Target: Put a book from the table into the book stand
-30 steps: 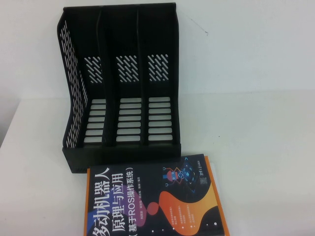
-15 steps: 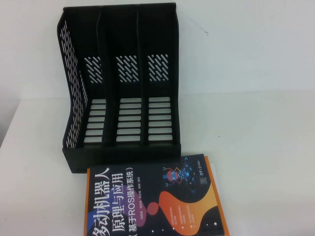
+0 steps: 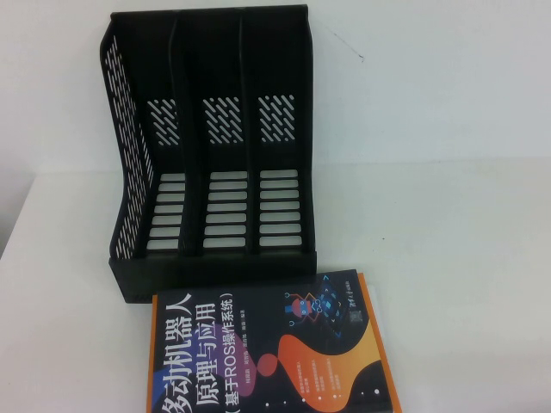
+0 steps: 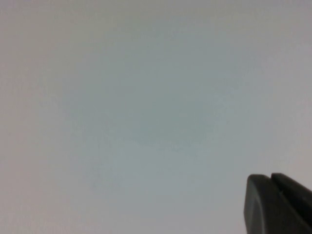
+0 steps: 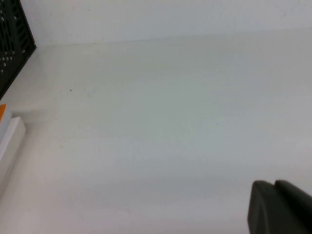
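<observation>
The dark navy book (image 3: 271,353) with white Chinese title, orange and pink blobs and an orange edge lies flat on the white table (image 3: 448,241), just in front of the book stand. The black book stand (image 3: 211,155) stands upright at the back left with three empty slots. Neither gripper shows in the high view. My left gripper (image 4: 271,178) is shut and empty over bare table. My right gripper (image 5: 274,184) is shut and empty over bare table; a corner of the book (image 5: 7,131) and of the stand (image 5: 12,44) show at that view's edge.
A white wall (image 3: 430,77) rises behind the table. White tabletop stretches to the right of the stand and book (image 3: 465,292). The book's near part runs out of the high view's bottom edge.
</observation>
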`<state>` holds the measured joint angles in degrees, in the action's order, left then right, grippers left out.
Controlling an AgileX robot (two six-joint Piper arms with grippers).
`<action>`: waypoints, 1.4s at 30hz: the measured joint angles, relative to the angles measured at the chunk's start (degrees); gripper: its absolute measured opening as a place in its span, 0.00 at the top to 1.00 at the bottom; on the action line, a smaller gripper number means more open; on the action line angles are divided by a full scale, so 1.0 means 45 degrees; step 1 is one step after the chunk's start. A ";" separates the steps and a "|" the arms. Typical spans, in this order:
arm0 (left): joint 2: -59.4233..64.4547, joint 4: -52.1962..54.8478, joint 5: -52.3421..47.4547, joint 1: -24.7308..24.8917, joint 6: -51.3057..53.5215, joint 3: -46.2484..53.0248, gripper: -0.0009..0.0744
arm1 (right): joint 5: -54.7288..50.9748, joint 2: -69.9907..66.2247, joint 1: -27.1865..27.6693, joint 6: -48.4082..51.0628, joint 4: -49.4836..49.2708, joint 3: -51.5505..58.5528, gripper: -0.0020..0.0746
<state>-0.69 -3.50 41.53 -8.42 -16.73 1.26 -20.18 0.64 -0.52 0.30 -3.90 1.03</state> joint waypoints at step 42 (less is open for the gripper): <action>0.0939 0.1163 -0.9461 0.0000 -0.0730 -0.5167 0.99 | 0.0000 0.0000 0.0000 0.0000 0.0000 0.0000 0.98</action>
<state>3.54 1.73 -1.04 -8.42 -20.01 -21.99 -20.18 0.64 -0.52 0.30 -3.90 1.03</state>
